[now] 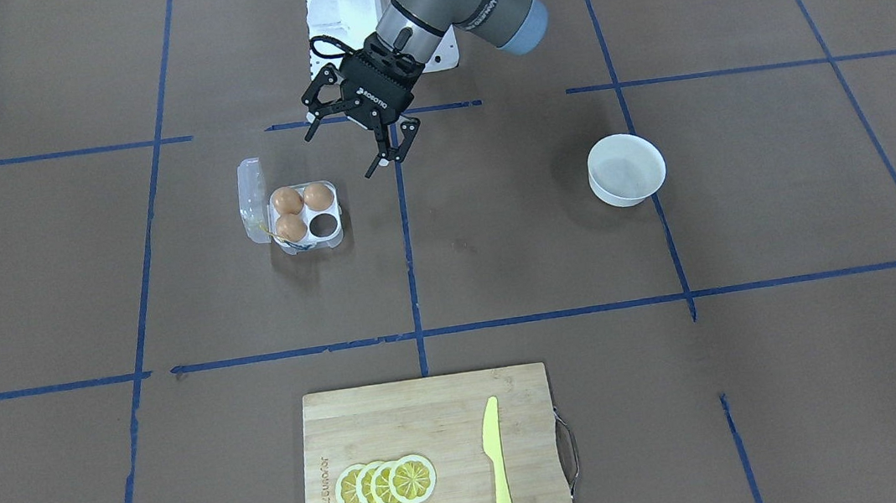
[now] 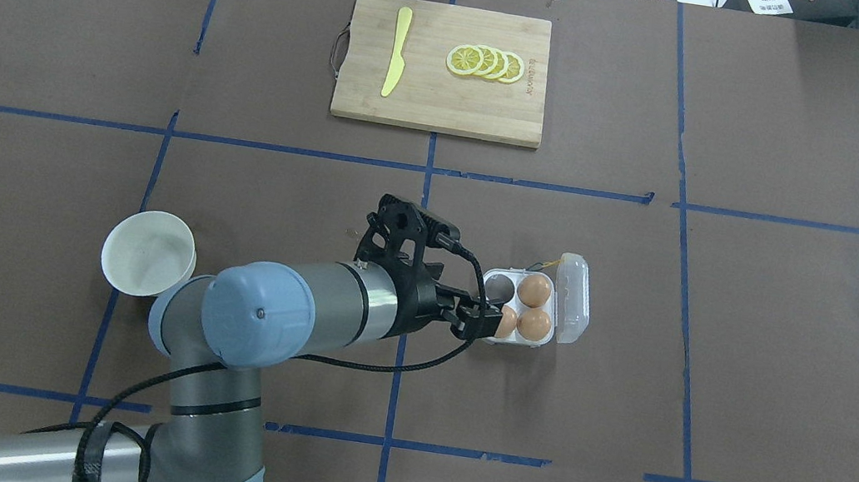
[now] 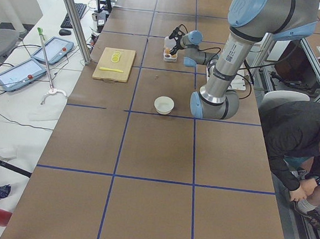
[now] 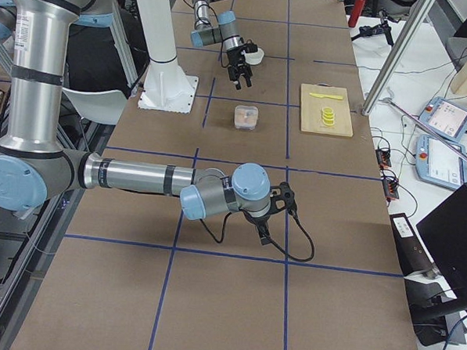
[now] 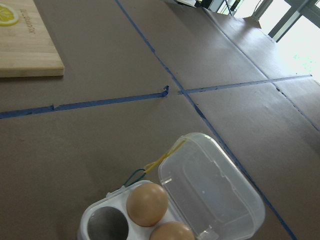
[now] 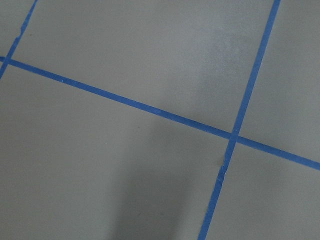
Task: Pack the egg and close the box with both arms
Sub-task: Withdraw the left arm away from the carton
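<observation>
The box [image 1: 332, 235] stands open on the table, its clear lid [image 1: 251, 200] folded flat to the side and a yellow band [image 5: 165, 157] at the hinge. Three brown eggs fill three cells; I cannot tell which is the task's egg. One cell [image 1: 320, 226] is empty. My left gripper [image 1: 340, 156] hangs open and empty just beside the box on the robot's side. From overhead, the left gripper [image 2: 477, 308] partly covers the nearest egg [image 2: 507, 322]. My right gripper [image 4: 266, 220] shows only in the exterior right view, low over bare table far from the box; it is open.
An empty white bowl [image 1: 626, 169] sits by the left arm's elbow [image 2: 251, 315]. A wooden cutting board [image 1: 399, 413] with lemon slices [image 1: 386, 484] and a yellow knife [image 1: 496, 469] lies at the far edge. A person [image 3: 303, 136] sits beside the table.
</observation>
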Robot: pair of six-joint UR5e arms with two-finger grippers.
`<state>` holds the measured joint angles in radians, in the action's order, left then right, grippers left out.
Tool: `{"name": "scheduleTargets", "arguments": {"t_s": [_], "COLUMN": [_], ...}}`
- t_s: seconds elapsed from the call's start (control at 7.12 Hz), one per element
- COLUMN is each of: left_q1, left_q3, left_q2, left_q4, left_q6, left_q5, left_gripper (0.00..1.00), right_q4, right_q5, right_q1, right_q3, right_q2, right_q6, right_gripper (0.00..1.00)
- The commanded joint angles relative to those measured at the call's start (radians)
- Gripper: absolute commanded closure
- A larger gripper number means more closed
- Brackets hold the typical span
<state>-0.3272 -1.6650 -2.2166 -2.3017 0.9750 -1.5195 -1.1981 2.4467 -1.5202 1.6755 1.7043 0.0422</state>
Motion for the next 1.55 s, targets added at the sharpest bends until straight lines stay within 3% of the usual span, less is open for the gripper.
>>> {"name": "scheduleTargets", "arguments": {"t_s": [0.0,0.14,0.28,0.42,0.56,0.7,0.98,1.12,1.41], "left_q1": [-0.132,-0.235,-0.322,-0.373,-0.445,-0.554,-0.682,-0.832,-1.092], "left_q3": [-0.093,-0.114,-0.18,-0.241,-0.268,-0.263,-0.239,-0.145,-0.102], "left_q2": [0.023,0.025,0.023,0.081,0.131,0.177,0.341,0.342,0.441], "left_q4": [0.278,0.417,0.597,0.682,0.688,0.694,0.805,0.914,0.944], "left_q6": [-0.002,-0.007,-0.136,-0.265,-0.371,-0.478,-0.643,-0.709,-0.969], "left_q5": [-0.164,-0.229,-0.243,-0.246,-0.284,-0.382,-0.445,-0.526,-0.582], "left_gripper": [0.01,0.01,0.01,0.01,0.01,0.0,0.0,0.0,0.0], "right_q4": [0.002,0.003,0.005,0.005,0.002,0.0,-0.001,-0.001,0.0], "right_q5": [0.0,-0.002,0.0,0.002,0.005,0.003,-0.001,-0.009,-0.107], "right_q1": [0.0,0.0,0.0,0.002,0.008,0.046,0.109,0.148,0.303], "right_q3": [0.015,0.036,0.055,0.076,0.114,0.16,0.225,0.251,0.327], "right_q2": [-0.002,0.0,-0.003,-0.003,-0.005,0.0,0.002,0.003,0.002], "right_q6": [-0.069,-0.114,-0.155,-0.207,-0.3,-0.394,-0.508,-0.563,-0.727], "right_gripper": [0.0,0.0,0.0,0.0,0.01,0.01,0.02,0.02,0.01]}}
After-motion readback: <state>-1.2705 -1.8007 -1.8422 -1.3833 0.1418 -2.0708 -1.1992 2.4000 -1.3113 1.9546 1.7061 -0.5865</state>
